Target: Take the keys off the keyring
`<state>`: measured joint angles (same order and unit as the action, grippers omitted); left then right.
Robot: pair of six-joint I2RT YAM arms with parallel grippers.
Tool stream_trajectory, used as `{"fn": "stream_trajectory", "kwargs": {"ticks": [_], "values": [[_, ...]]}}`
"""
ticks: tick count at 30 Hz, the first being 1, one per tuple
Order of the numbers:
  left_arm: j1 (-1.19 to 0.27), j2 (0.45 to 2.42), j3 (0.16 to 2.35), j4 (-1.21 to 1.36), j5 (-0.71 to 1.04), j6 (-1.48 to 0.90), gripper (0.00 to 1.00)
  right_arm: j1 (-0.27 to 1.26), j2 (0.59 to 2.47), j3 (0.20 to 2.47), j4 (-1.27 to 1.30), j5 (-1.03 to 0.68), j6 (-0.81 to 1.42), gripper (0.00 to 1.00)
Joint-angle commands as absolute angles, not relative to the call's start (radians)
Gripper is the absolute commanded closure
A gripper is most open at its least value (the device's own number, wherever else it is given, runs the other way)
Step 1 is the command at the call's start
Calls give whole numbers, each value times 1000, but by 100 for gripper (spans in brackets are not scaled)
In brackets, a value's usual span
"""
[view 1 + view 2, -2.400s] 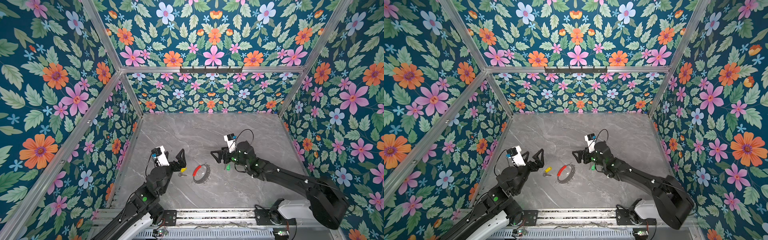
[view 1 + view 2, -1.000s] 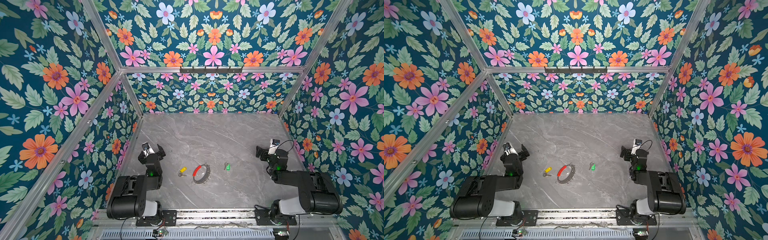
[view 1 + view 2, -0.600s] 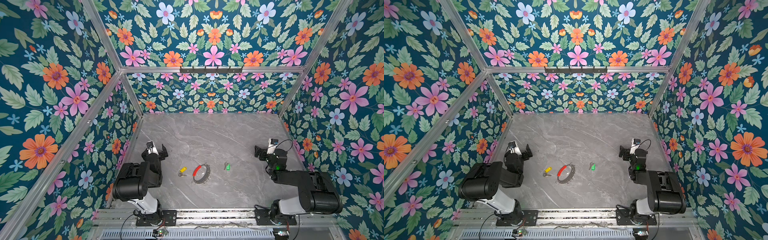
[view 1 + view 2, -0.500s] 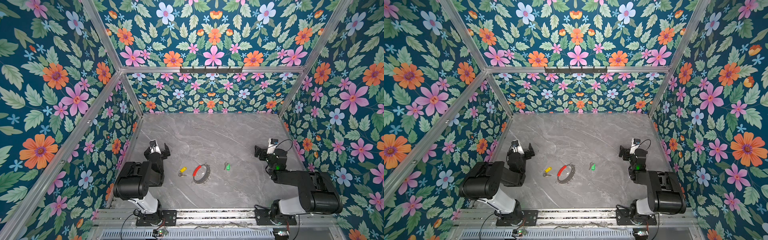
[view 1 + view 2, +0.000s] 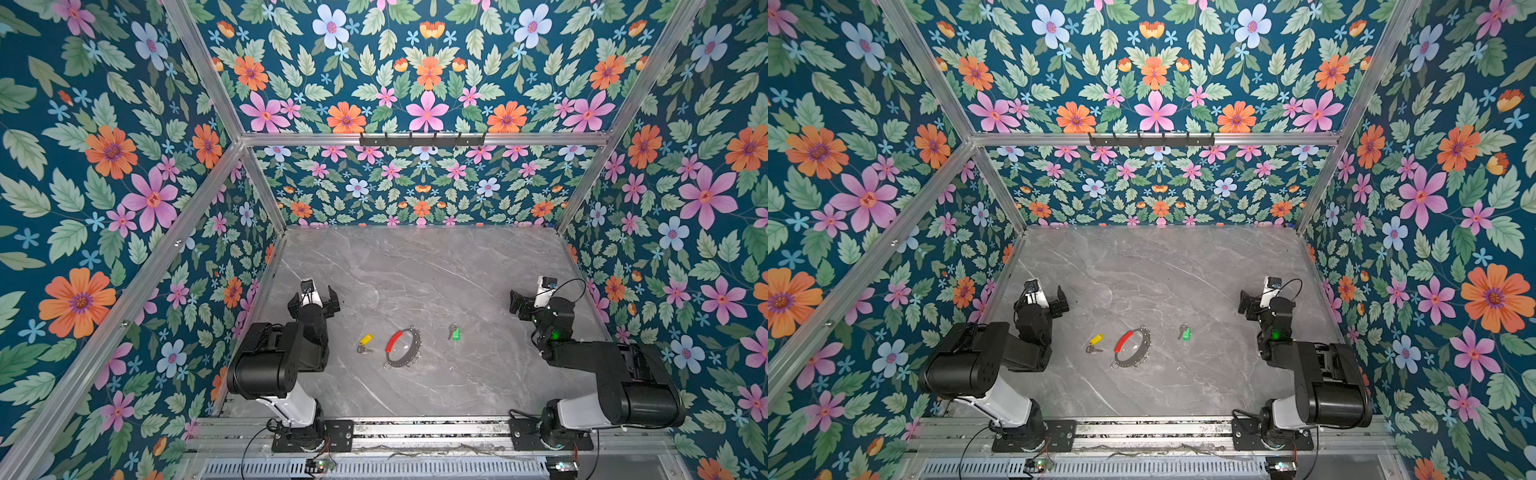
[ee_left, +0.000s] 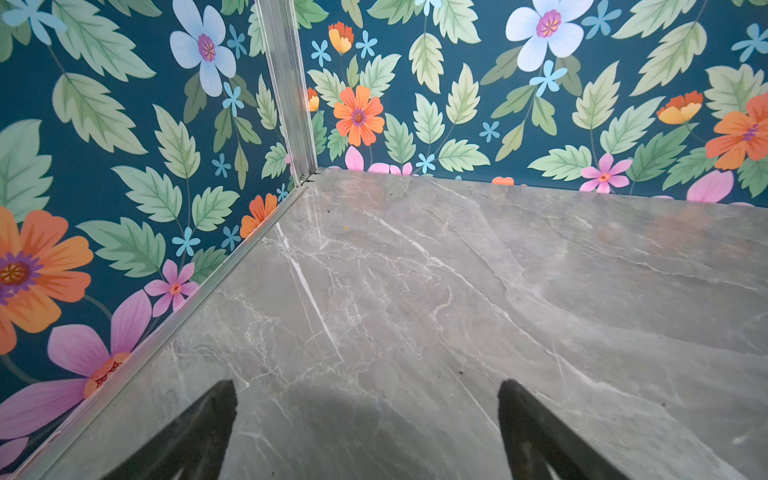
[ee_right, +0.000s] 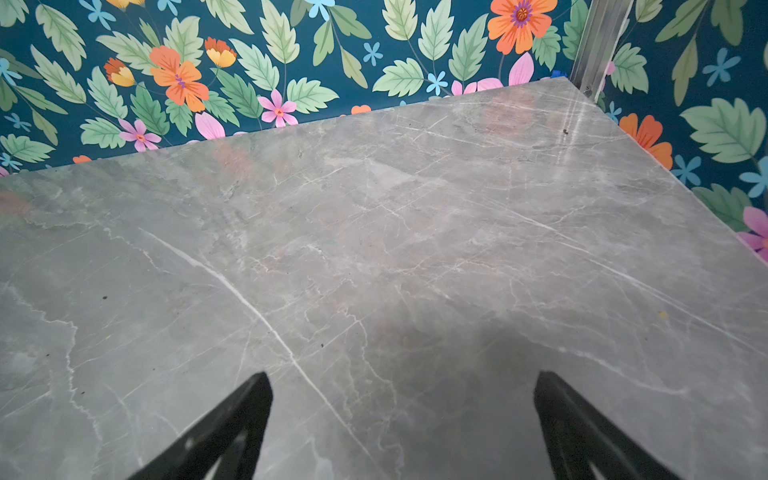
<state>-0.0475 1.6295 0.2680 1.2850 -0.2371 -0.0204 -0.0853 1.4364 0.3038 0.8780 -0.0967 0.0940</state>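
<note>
We see the left tool (image 5: 313,300) (image 5: 1040,304) standing wide open with nothing between its fingers (image 6: 199,432), low over the grey marble worktop (image 5: 415,270) close to the left flowered wall (image 6: 104,124). The right tool (image 5: 538,305) (image 5: 1264,307) is likewise spread wide and empty, near the wall on its own side. From each wrist we find only bare worktop ahead of the fingertips, running to the far corner on that side; the left tool (image 6: 368,386) and the right tool (image 7: 403,378) both point towards the far wall.

In both top views the dark, partly red keyring (image 5: 392,341) (image 5: 1122,341) lies flat on the worktop between the two tools, well apart from each and further back than their fingertips, towards the arm bases. The yellow-tagged key (image 5: 365,340) (image 5: 1096,338) lies on the left tool's side of the keyring, just beside it with a strip of worktop showing between them. The green-tagged key (image 5: 456,333) (image 5: 1185,332) lies on the right tool's side, further from the hoop and clearly apart from it. Neither tool touches a key or the keyring. Small silver rings hang along the hoop's rim; we cannot make them out in any detail.
</note>
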Motion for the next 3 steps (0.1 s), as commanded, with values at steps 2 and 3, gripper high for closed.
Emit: {"fn": "stream_trajectory", "kwargs": {"ticks": [2,3], "values": [[-48,1630,272,1301,-230,-11,0,-84,1436,307,884,-91,81,1],[-46,1628,272,1302,-230,-11,0,-85,1435,305,884,-91,81,1]]}}
